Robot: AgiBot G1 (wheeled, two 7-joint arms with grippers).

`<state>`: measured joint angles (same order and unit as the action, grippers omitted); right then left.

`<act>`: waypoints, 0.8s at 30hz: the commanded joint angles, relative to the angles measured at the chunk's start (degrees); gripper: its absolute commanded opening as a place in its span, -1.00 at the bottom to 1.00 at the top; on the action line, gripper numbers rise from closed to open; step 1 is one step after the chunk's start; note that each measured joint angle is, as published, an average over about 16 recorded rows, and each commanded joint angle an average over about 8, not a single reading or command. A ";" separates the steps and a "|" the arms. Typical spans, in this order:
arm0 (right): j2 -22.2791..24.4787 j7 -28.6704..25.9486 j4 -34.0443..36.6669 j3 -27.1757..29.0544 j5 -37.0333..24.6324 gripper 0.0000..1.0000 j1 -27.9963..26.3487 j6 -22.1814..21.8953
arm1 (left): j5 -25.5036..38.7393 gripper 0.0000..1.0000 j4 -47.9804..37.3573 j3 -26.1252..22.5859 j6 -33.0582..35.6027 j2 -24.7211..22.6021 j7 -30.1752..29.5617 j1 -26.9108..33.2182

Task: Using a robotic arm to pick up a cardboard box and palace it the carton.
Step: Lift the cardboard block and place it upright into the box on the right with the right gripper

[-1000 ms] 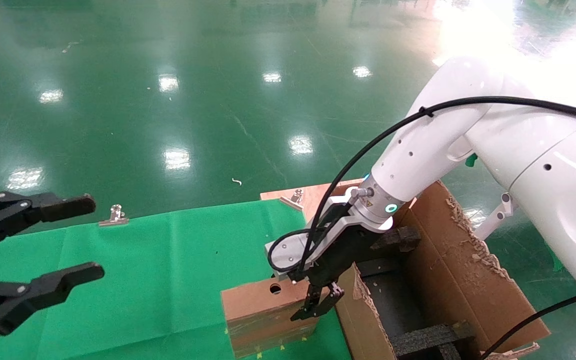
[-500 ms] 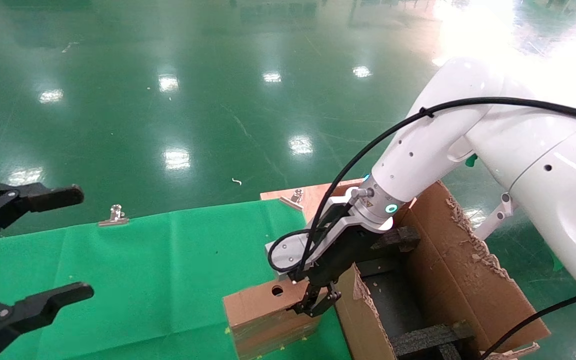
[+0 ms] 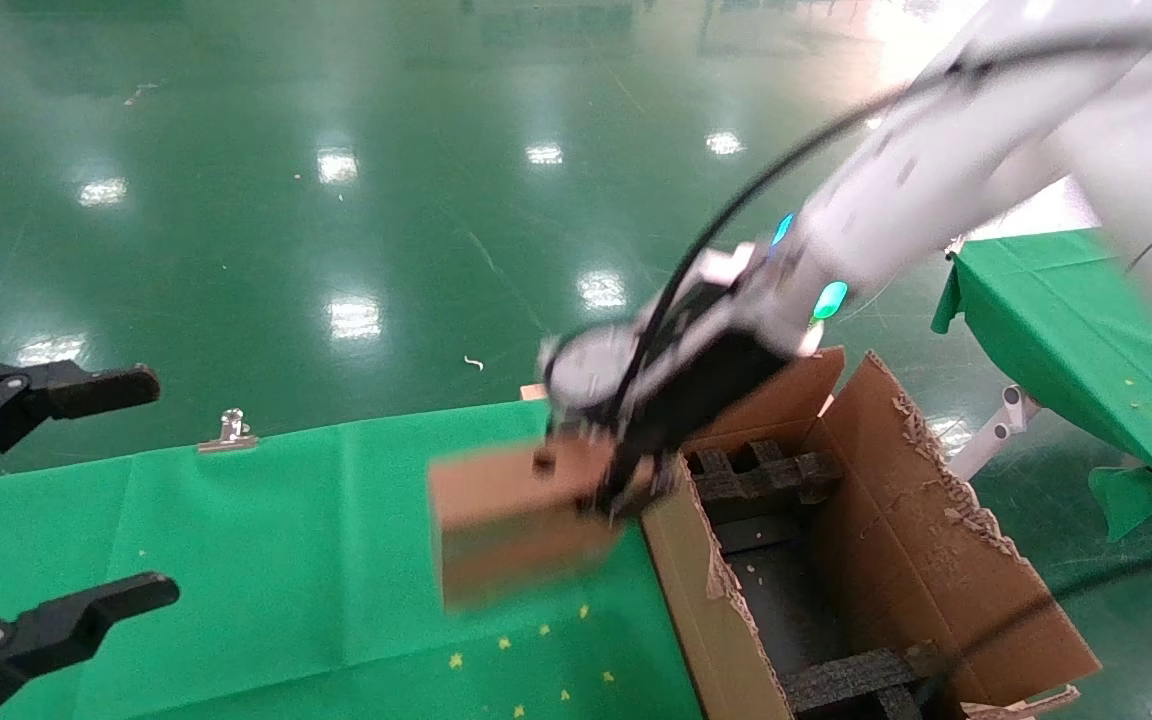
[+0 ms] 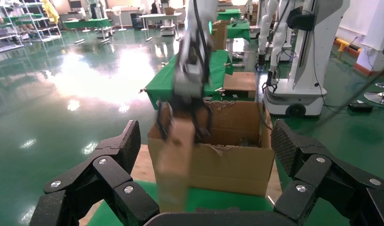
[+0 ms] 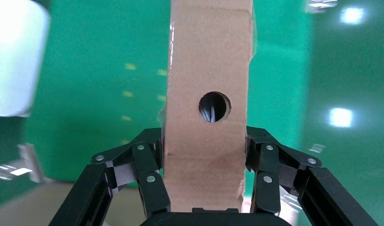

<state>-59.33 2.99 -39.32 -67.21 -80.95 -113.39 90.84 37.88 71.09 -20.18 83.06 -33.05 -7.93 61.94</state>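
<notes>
Two black fingers of the right gripper are clamped on the cardboard box, held above the green cloth just beside the carton. Carry it clear over the torn wall before lowering between the foam inserts. Left gripper hangs open, well apart.

glossy white robotic arm, black cable along it, teal lights; black multi-link claws, silver rivets.

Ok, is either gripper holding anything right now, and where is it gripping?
The right gripper holds the cardboard box by its two opposite sides at one end, near the punched hole. The left gripper is open and holds nothing.
</notes>
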 commanded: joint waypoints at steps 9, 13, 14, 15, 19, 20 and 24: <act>1.73 2.02 5.20 -5.43 3.29 -1.00 -13.81 0.75 | 0.00 1.00 0.00 0.00 0.00 0.00 0.00 0.00; 3.66 1.51 5.41 -9.20 5.58 -1.00 -16.23 0.87 | 0.00 1.00 0.00 0.00 0.00 0.00 0.00 0.00; 4.37 1.18 5.15 -10.32 6.04 -1.00 -16.81 0.89 | 0.00 1.00 0.00 0.00 0.00 0.00 0.00 0.00; 5.18 0.77 4.80 -11.51 6.41 -1.00 -17.44 0.92 | 0.00 1.00 0.00 0.00 0.00 0.00 0.00 0.00; 9.36 -1.57 2.15 -16.76 7.47 -1.00 -20.42 0.99 | 0.00 1.00 0.00 0.00 0.00 0.00 0.00 0.00; 10.67 -2.34 1.21 -18.24 7.64 -1.00 -21.28 1.00 | 0.00 1.00 0.00 0.00 0.00 0.00 0.00 0.00; 16.62 -5.73 -3.38 -24.45 8.09 -1.00 -24.80 0.97 | 0.00 1.00 0.00 0.00 0.00 0.00 0.00 0.00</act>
<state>-42.58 -2.80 -43.02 -91.47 -73.03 -138.11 91.73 37.88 71.09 -20.18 83.06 -33.05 -7.93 61.94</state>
